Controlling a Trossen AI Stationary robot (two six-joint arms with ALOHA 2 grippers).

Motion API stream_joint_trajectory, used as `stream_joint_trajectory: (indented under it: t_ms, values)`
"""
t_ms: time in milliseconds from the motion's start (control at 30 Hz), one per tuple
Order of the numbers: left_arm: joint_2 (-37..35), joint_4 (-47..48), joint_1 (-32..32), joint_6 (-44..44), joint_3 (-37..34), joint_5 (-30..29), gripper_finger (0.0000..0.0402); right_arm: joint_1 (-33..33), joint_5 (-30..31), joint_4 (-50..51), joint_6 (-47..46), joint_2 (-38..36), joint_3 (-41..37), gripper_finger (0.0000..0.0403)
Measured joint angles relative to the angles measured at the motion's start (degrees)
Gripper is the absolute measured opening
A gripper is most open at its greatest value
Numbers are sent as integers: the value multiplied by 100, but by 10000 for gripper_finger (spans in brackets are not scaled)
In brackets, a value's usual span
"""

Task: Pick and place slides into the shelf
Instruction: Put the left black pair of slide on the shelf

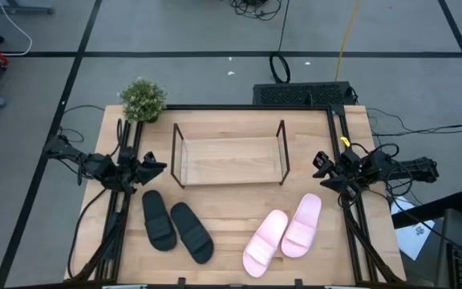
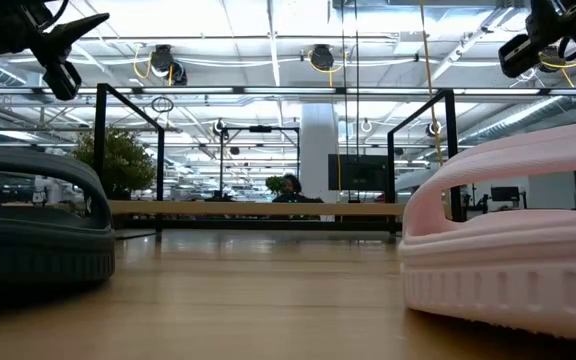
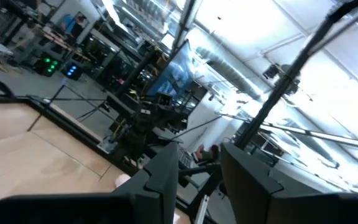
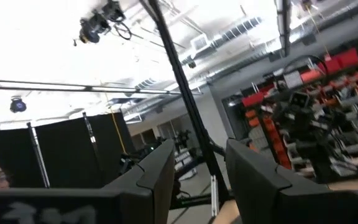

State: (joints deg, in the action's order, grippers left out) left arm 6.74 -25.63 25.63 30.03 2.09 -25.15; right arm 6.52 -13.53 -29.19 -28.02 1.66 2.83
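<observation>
You've got both arms parked out wide, left gripper [image 1: 157,168] and right gripper [image 1: 325,164] each a bit open and empty, so the shelf [image 1: 230,178] stays reachable while black slides [image 1: 176,227] and pink slides [image 1: 283,232] wait in front.
</observation>
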Motion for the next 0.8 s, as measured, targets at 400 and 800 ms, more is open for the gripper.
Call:
stream_joint_trajectory:
  t_ms: [400,800]
  values:
    - [0,-516,574,-483,9,524,118,919,12,-1732,565,1111,94,135]
    - [1173,718,1556,-933,1506,-229,118,2167,171,-2134,1719,3758,1845,135]
